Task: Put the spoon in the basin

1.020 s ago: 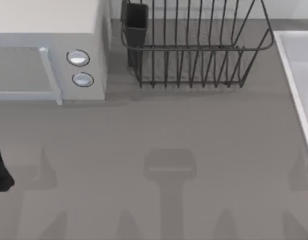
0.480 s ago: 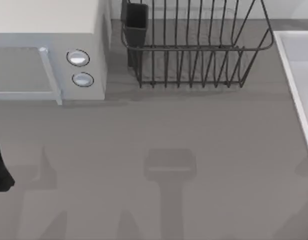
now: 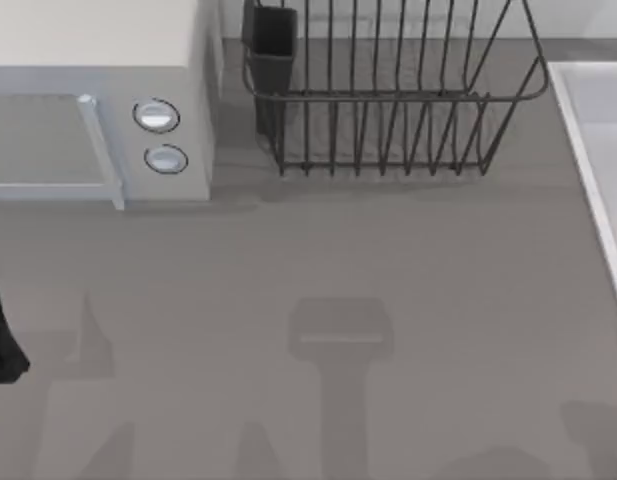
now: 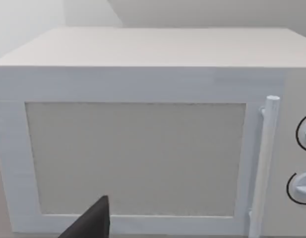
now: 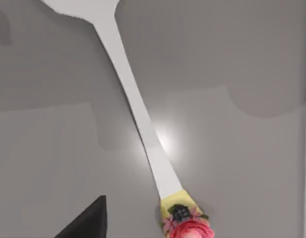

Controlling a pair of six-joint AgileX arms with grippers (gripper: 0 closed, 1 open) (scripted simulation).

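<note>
The spoon (image 5: 138, 114) lies flat on a grey surface in the right wrist view. It has a long white handle, its bowl is toward the frame's edge, and its end is yellow with a pink flower (image 5: 185, 225). A dark part of my right gripper (image 5: 88, 220) hangs above the surface beside the handle's end, apart from it. The basin (image 3: 603, 110) is the pale sink at the top view's right edge. My left arm (image 3: 0, 335) is parked at the far left, and its gripper (image 4: 91, 223) faces the microwave.
A white microwave (image 3: 98, 100) with two round knobs stands at the back left. A dark wire dish rack (image 3: 388, 90) with a dark cup (image 3: 273, 40) stands at the back middle. Arm shadows fall across the grey table (image 3: 318, 250).
In the top view the shadow near the right edge has slid toward the front right corner. The left arm has not moved.
</note>
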